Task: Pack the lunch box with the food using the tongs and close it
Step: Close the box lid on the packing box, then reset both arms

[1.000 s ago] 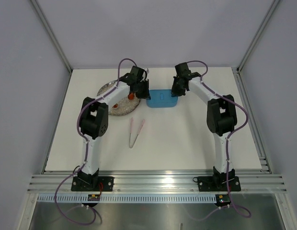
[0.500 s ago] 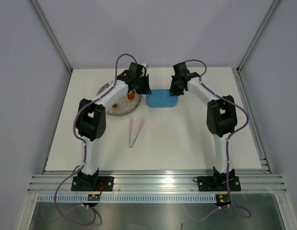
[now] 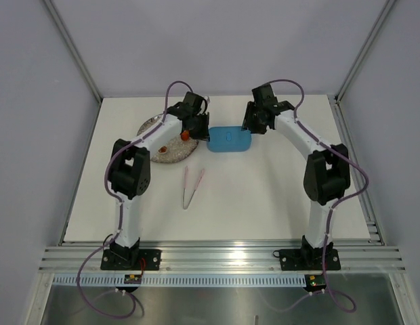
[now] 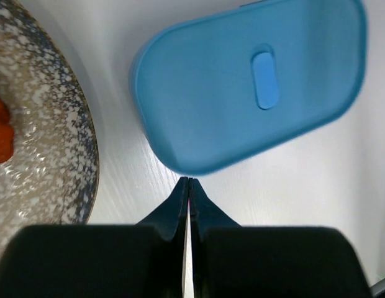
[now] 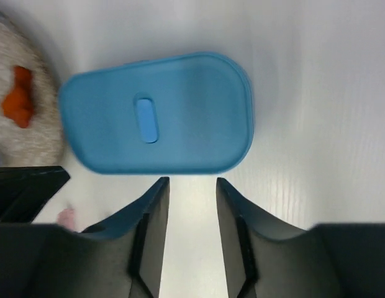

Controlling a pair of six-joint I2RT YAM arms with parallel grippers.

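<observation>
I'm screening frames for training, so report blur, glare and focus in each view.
Top external: sharp, evenly lit, with glare on the metal rail. Left wrist: the blue plastic lunch box has smeared edges; the shut black fingers are soft. Right wrist: the speckled grey plate and near fingers blur.

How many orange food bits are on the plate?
2. One orange-red morsel lies near the round speckled grey plate's right edge, one small orange morsel nearer its middle. The left arm may hide more.

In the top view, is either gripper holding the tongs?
No: the tongs lie on the table between the arms, apart from the left gripper and the right gripper, which are both up by the lunch box.
</observation>
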